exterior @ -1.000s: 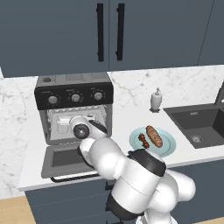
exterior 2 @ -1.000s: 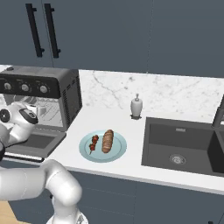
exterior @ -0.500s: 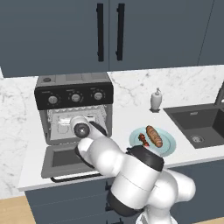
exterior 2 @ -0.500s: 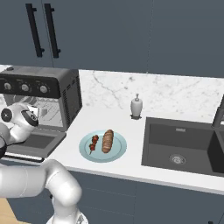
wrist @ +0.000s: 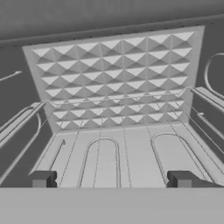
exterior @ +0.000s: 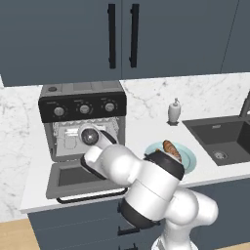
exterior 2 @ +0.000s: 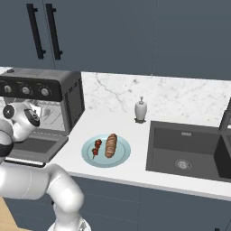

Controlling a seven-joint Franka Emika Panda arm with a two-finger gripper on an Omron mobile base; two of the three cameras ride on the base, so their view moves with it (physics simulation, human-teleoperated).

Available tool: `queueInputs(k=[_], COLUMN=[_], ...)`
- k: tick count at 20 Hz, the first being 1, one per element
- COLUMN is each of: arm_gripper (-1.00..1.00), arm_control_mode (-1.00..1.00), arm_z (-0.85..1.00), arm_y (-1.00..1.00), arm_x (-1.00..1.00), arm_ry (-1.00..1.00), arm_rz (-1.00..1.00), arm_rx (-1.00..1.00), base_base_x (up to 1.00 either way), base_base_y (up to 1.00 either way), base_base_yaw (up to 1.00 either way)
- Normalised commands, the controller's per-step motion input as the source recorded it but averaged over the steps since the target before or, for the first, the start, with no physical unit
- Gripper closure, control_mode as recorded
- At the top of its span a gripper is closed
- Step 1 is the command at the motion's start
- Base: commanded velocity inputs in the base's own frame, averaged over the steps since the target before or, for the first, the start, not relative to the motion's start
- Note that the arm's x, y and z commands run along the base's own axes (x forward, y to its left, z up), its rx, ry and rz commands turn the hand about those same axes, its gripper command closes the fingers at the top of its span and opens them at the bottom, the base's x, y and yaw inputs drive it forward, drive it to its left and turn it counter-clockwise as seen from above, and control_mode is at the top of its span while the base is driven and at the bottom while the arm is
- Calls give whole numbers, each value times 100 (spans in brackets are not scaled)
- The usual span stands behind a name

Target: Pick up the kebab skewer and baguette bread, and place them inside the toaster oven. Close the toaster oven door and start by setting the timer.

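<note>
Right base view: plate [exterior 2: 121,159] w/ kebab skewer [exterior 2: 96,148] + baguette bread [exterior 2: 110,145].

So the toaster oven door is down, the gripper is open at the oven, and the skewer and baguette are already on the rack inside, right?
Not quite. The kebab skewer and baguette bread lie on the blue plate, as the right base view shows. The toaster oven door is down, and the gripper is open at the toaster oven.
</note>
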Motion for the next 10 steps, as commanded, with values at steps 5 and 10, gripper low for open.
queueInputs(k=[5,10], arm_gripper=[-100,-100], arm_control_mode=[-100,-100], arm_z=[-22,-25], arm_y=[0,0], arm_x=[4,0], arm_ry=[0,0], arm_rz=[0,0], arm_rx=[-6,-4], base_base_x=[0,0], base_base_y=[0,0], base_base_yaw=[0,0])
